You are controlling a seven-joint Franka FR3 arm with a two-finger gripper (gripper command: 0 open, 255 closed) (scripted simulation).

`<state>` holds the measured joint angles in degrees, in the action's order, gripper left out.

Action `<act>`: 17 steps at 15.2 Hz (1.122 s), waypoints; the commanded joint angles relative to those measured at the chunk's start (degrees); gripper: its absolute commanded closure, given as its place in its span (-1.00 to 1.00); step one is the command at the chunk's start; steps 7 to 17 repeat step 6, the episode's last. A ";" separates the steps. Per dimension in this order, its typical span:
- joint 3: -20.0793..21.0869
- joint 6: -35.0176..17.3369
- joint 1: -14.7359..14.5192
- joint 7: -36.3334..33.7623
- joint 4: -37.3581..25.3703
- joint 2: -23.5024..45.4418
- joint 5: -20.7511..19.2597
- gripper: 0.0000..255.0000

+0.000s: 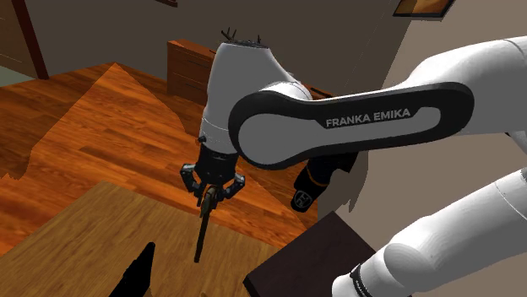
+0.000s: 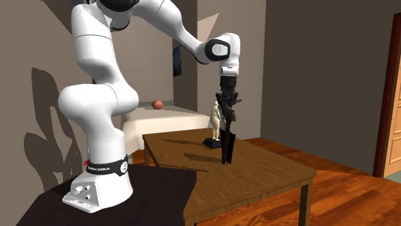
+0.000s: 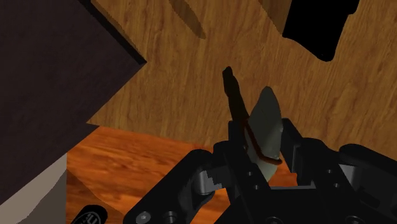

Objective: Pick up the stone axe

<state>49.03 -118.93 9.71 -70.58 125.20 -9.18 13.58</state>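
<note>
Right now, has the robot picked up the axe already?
Nearly done, it seems. Grabbing is finished: the hand is shut on the axe, clasping it by its pale head, handle hanging down. Lifting is in hand: in the wrist view the handle's tip sits apart from its shadow on the table, so it looks off the wood. Left: maybe raising it higher.

The floor (image 1: 93,126) is shiny brown wood. A brown wooden tabletop (image 2: 270,170) stands on it. The walls (image 2: 308,58) are plain grey-brown. A wooden chest of drawers (image 1: 186,72) stands by one wall. Behind the tabletop is a pale bed (image 2: 167,119) with a red-brown ball (image 2: 156,104) on it. A small pale statue (image 2: 215,121) stands on the tabletop. A dark door frame (image 2: 383,96) is at the second exterior view's right.
</note>
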 commanded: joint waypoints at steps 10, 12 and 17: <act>-0.91 4.20 -0.12 0.46 -2.75 -1.80 0.89 1.00; -0.91 4.20 -0.12 0.46 -2.75 -1.80 0.89 1.00; -0.91 4.20 -0.12 0.46 -2.75 -1.80 0.89 1.00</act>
